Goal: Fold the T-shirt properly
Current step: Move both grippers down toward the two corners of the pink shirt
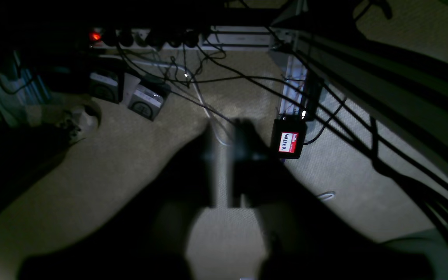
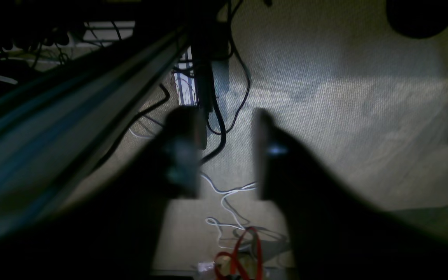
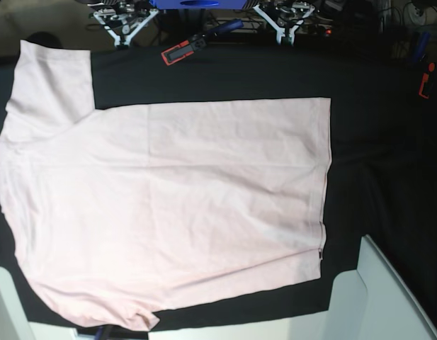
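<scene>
The pale pink T-shirt [image 3: 168,205] lies spread flat, plain side up, on the black table cloth [image 3: 374,142]. Its hem points right, one sleeve reaches the back left corner, and the other hangs at the front edge. Neither gripper touches it. My left gripper [image 1: 226,128] hangs beside the table over the carpet floor, fingers nearly together and holding nothing. My right gripper [image 2: 224,116] also hangs over the floor, with a clear gap between its fingers and nothing in it. In the base view white panels show at the front corners.
A red-black clamp [image 3: 179,52] sits at the table's back edge. On the floor below are a power strip [image 1: 95,36], many cables, a black box with a name tag [image 1: 288,140] and a red cable [image 2: 239,256]. The table's frame rail [image 1: 383,89] runs close by.
</scene>
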`<action>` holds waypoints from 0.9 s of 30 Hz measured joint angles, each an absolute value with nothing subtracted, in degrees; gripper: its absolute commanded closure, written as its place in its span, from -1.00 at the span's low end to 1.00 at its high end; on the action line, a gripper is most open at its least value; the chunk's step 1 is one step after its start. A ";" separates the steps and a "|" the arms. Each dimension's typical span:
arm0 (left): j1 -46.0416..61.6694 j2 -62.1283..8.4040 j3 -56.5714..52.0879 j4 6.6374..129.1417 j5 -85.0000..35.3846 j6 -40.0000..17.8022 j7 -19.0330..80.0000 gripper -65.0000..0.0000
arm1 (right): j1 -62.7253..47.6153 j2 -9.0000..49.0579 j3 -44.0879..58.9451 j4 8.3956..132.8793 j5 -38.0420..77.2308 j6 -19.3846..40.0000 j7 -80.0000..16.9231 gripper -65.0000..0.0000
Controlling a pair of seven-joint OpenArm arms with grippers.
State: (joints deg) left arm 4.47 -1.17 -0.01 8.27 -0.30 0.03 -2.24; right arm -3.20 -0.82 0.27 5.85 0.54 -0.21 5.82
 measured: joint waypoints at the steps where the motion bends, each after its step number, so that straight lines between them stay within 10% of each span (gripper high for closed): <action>1: 4.47 -1.17 -0.01 8.27 -0.32 0.03 -2.24 0.99 | -3.33 -0.82 0.27 5.96 0.75 -0.23 5.76 1.00; 5: 4.47 -1.08 -0.01 8.25 -0.30 0.01 -2.22 0.78 | -3.29 -0.82 0.36 6.98 0.69 -0.25 5.56 0.41; 10: 4.47 -1.15 -0.01 8.27 -0.27 0.03 -2.22 0.01 | -3.33 -0.89 0.36 6.92 0.71 -0.32 5.52 -0.31; 16: 4.45 -1.15 -0.01 8.27 -0.30 0.03 -2.22 0.05 | -3.92 -0.95 0.36 7.01 0.71 -0.32 5.89 -0.21; 21: 4.47 -1.13 -0.01 8.27 -0.30 0.01 -2.24 1.00 | -4.14 -0.43 0.36 6.96 0.78 -0.23 5.67 1.00; 27: 4.97 -1.08 -0.01 8.47 -0.27 0.01 -2.31 1.00 | -4.14 1.13 0.36 6.85 3.77 -0.67 5.65 0.81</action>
